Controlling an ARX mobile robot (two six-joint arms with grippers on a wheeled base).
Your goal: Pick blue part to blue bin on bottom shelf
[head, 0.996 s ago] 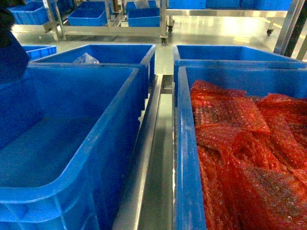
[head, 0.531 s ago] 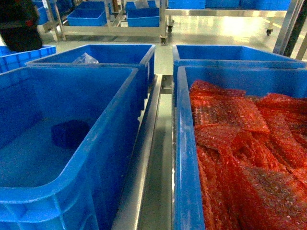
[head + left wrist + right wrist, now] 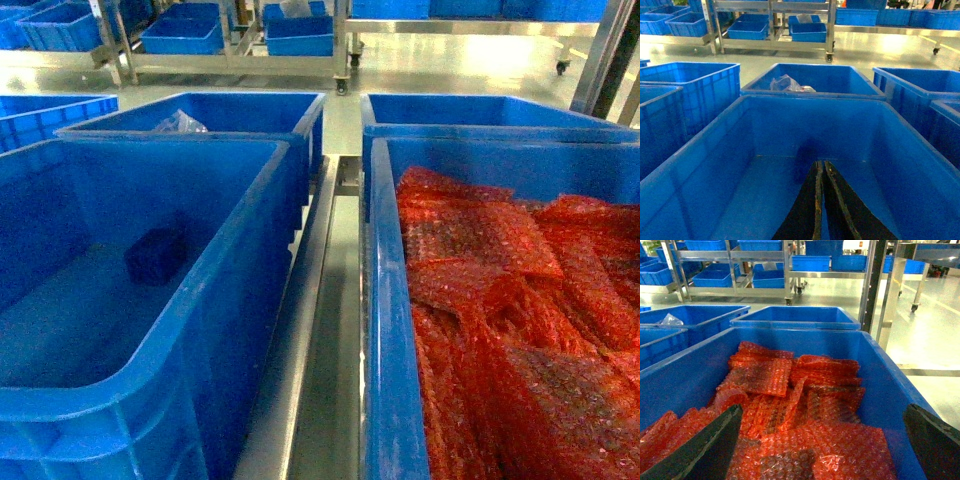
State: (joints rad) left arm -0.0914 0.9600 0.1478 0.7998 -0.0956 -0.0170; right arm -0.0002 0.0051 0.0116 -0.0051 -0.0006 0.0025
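The blue part (image 3: 155,257), a small dark navy block, lies on the floor of the blue bin (image 3: 240,230) near its back wall. In the left wrist view it shows as a dark patch (image 3: 806,152) just beyond my left gripper (image 3: 820,165). That gripper is shut, its black fingers (image 3: 812,200) pressed together with nothing between them, hanging above the bin floor. My right gripper (image 3: 822,409) is open wide over the neighbouring crate of red bubble wrap (image 3: 790,405). Neither gripper shows in the head view. The bin rests on the bottom shelf's steel rail (image 3: 318,300).
The bubble-wrap crate (image 3: 385,330) stands right of the blue bin, with the steel rail between them. Behind them are two more blue crates, one holding a clear plastic bag (image 3: 180,123). Steel racks with blue trays (image 3: 300,35) stand across the floor.
The dark left arm moved sideways and slightly down and left the head view at the top left. The blue part, let go, now lies on the bin floor.
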